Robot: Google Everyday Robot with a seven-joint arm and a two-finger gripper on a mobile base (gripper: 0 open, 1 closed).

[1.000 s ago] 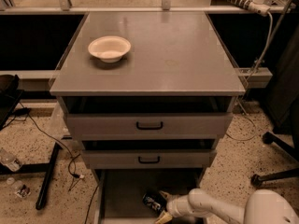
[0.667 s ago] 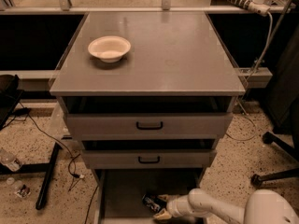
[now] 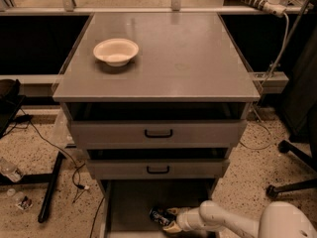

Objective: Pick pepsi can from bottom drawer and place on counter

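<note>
The pepsi can (image 3: 159, 215) lies on its side on the floor of the open bottom drawer (image 3: 131, 207), near its front middle. My gripper (image 3: 171, 220) reaches in from the lower right on a white arm. It is closing, with one finger above and one below the can's right end. I cannot tell whether the fingers touch the can. The grey counter (image 3: 178, 58) is the cabinet top above.
A white bowl (image 3: 116, 51) stands on the counter's back left. Two grey drawer fronts with black handles (image 3: 158, 133) overhang the bottom drawer. Cables and a black stand leg (image 3: 49, 192) lie on the floor at left. A chair base (image 3: 292, 187) is at right.
</note>
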